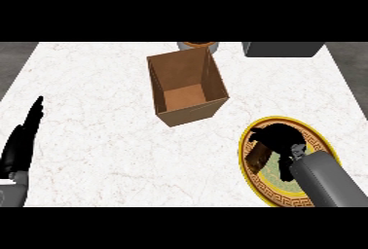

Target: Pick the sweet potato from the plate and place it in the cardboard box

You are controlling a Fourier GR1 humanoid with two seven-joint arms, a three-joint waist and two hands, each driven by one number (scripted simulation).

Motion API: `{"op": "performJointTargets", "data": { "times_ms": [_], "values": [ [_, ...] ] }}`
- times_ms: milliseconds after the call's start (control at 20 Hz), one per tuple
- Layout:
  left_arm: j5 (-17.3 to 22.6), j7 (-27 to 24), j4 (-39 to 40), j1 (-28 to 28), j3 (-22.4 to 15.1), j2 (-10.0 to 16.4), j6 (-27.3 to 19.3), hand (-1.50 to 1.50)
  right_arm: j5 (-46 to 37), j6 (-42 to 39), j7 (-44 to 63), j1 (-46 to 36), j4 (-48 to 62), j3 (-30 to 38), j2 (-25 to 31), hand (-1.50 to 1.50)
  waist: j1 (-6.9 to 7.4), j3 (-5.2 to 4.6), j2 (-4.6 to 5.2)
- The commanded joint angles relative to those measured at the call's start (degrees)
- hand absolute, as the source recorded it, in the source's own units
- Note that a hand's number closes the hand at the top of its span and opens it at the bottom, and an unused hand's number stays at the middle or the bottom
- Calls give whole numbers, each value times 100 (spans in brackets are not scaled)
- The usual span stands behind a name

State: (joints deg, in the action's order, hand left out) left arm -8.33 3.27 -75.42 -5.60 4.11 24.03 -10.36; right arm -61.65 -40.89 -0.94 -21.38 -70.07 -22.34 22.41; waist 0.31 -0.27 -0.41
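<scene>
Marble counter (108,146) — right hand (279,137) over sweet potato (259,155).

The left robot hand (22,141) rests at the view's left edge, fingers straight and held together, pointing away from the body. A sliver of its grey forearm (10,194) shows at the lower left corner. The right forearm (327,180) comes in from the lower right, angled up and to the left, thick and grey. At its end the right robot hand (277,136) is turned downward, its fingers curled over the sweet potato (258,155) and its thumb on the near side.
</scene>
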Motion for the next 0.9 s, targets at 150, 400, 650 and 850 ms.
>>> {"op": "performJointTargets", "data": {
  "times_ms": [150, 400, 650, 850],
  "values": [
    [-139, 28, -704, 588, -62, -172, 32, 0, -591, 1503, -473, -148, 738, -7, -168, 150, 35, 30, 42],
    [-84, -117, 297, -213, 258, -80, 225, 0, -1010, 1899, -462, -421, 668, -10, -254, 150, -21, 26, 48],
    [-25, 80, -21, 290, 428, 54, 57, 0, -307, 2833, 1771, 600, -396, 1583, -991, 150, -486, 30, -120],
    [-9, 30, -16, 370, 479, 82, 72, 0, -844, 3781, 3009, 1255, -1410, 1518, -1582, 150, -495, 15, -122]
  ]
}}
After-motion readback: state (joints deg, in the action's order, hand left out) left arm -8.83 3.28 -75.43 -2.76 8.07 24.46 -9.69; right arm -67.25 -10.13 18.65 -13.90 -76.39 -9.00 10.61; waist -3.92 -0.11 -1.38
